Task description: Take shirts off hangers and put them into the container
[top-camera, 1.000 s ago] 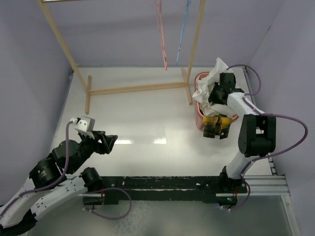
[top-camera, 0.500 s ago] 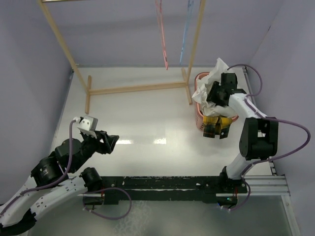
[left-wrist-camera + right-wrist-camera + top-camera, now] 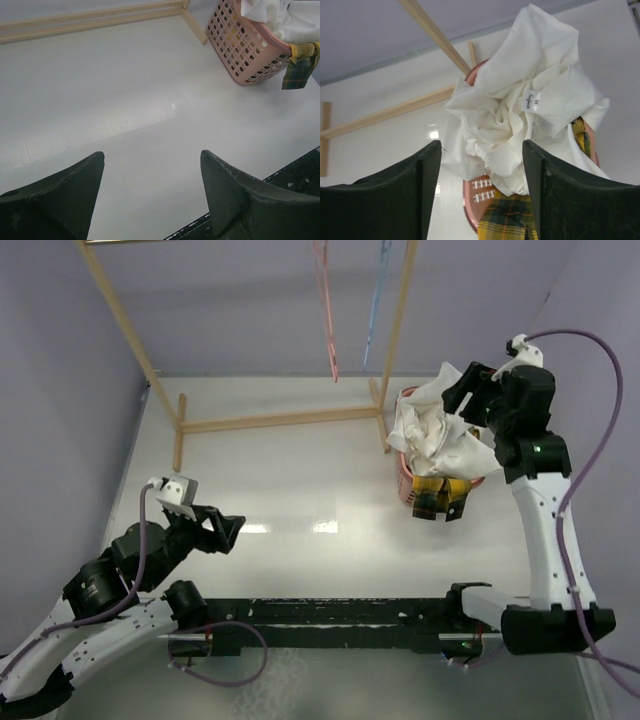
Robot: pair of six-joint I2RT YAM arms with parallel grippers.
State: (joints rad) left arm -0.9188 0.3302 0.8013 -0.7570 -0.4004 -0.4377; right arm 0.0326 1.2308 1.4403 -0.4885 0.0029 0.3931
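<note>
The white shirt (image 3: 432, 430) is lying crumpled on top of the salmon-pink laundry basket (image 3: 240, 50), at the right side of the table (image 3: 300, 480). The yellow-and-black plaid shirt (image 3: 440, 495) is hanging over the basket's near rim. The right gripper (image 3: 480, 147) is hovering close to the white shirt with its jaws apart, gripping nothing. The left gripper (image 3: 152, 155) is standing wide open over the table, well apart from the basket. The pink-red hanger (image 3: 328, 310) and the light blue hanger (image 3: 375, 300) are hanging bare, side by side, at the wooden rack (image 3: 280, 420).
</note>
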